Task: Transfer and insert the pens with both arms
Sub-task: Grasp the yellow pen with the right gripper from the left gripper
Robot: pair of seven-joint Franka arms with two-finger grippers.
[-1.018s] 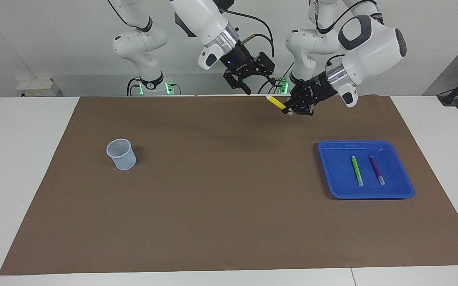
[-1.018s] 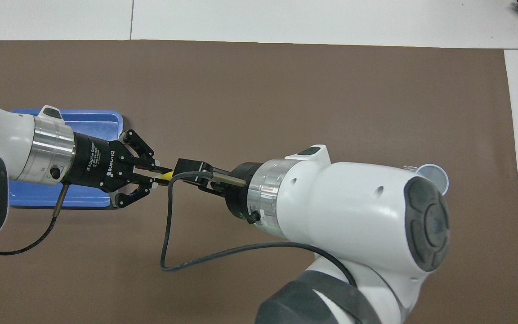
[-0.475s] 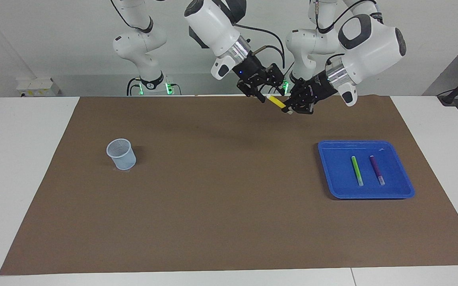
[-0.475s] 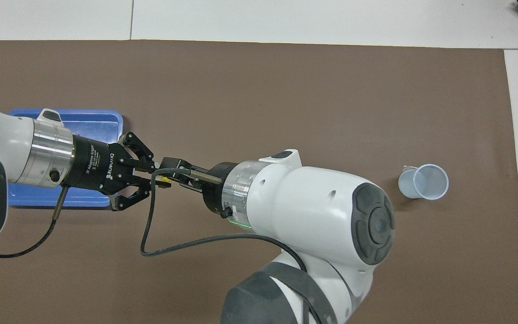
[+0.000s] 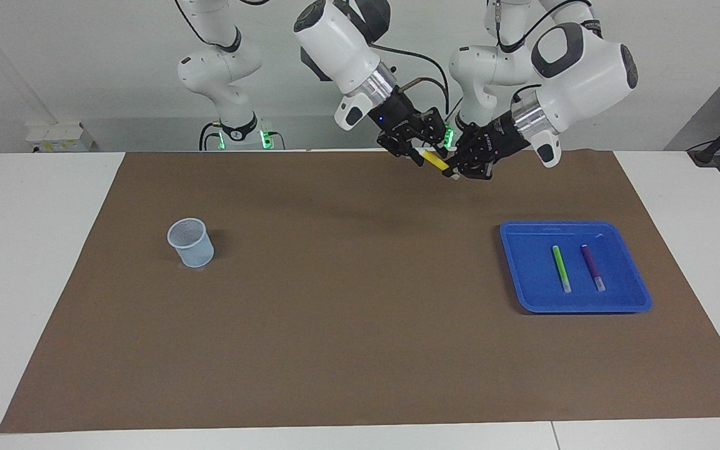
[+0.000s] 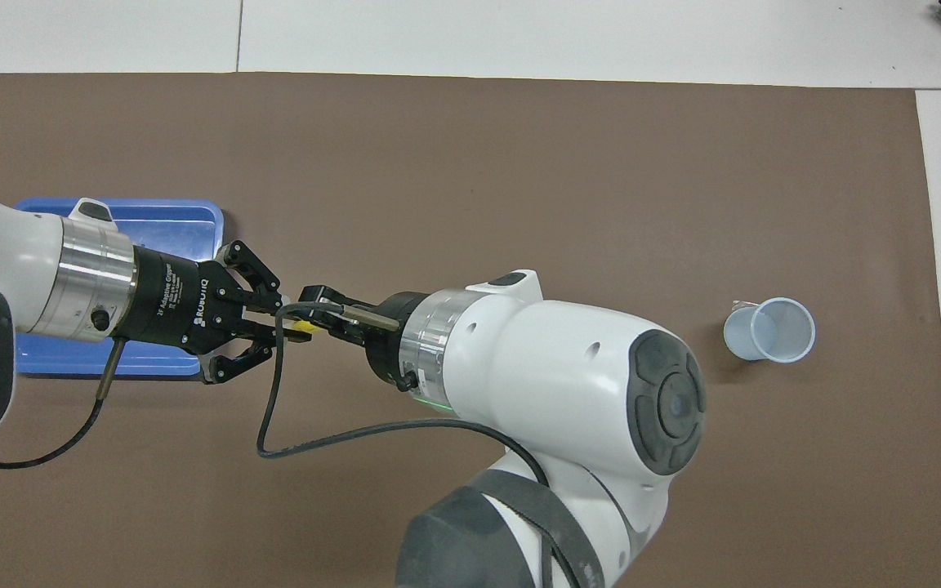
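Yellow marker pen [image 5: 435, 162] hangs in the air over the brown mat [image 5: 347, 325], near the mat's edge closest to the robots. Its long axis is tilted, the end toward the left gripper [image 5: 454, 170] lower and the other end rising toward the right gripper [image 5: 424, 152]. The left gripper's black fingers are clamped on the pen's lower end. The right gripper sits at the upper end with its fingers on either side; whether they grip yet cannot be told. A second ago the right gripper hung clear of the pen, more toward the right arm's end; it has since moved in onto the pen. In the flat blue plastic tray [image 5: 516, 275], the bright green pen [image 5: 561, 268] and purple pen [image 5: 592, 267] lie side by side, unmoved. The pale blue cup [image 5: 190, 242] stands well apart, with bare mat between.
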